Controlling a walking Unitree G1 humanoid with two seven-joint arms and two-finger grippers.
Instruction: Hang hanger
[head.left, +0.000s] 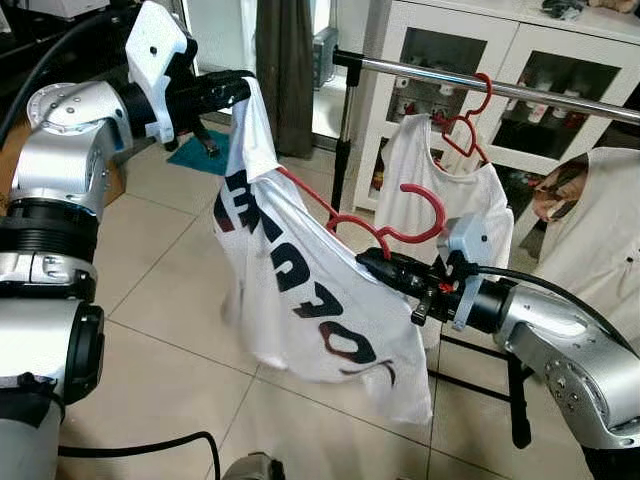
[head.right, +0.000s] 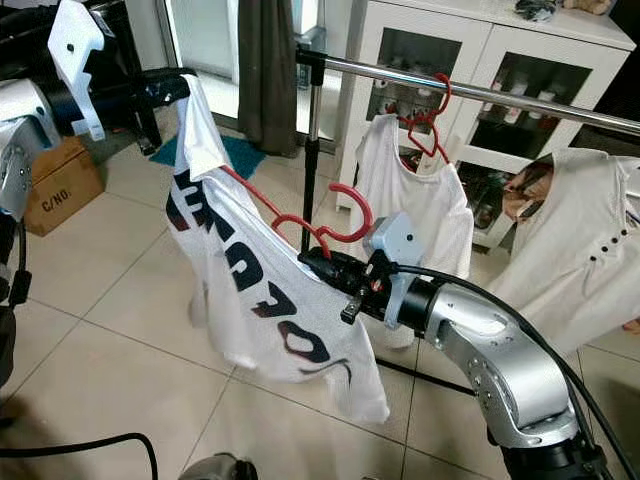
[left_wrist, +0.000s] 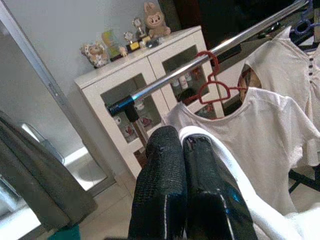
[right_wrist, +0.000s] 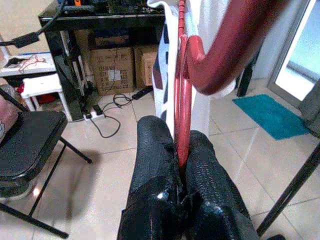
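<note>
The left gripper (head.left: 238, 88) is raised at the left, its fingers pressed together on a pinch of the white printed shirt (head.left: 300, 290) near one shoulder; that cloth is light and limp, so it will sag and swing and gives no firm purchase for steering; the red hanger (head.left: 375, 222) runs slantwise through the shirt, thin, stiff and probably smooth plastic, apt to twist in a grip; the right gripper (head.left: 372, 262) is clamped on it just under the hook, the sound place to hold, since the hook stays free and pointing up; the metal rail (head.left: 480, 80) lies above and beyond, already bearing another white shirt (head.left: 440, 200) on a red hanger; a further pale garment (head.left: 600, 230) hangs at the far right.
</note>
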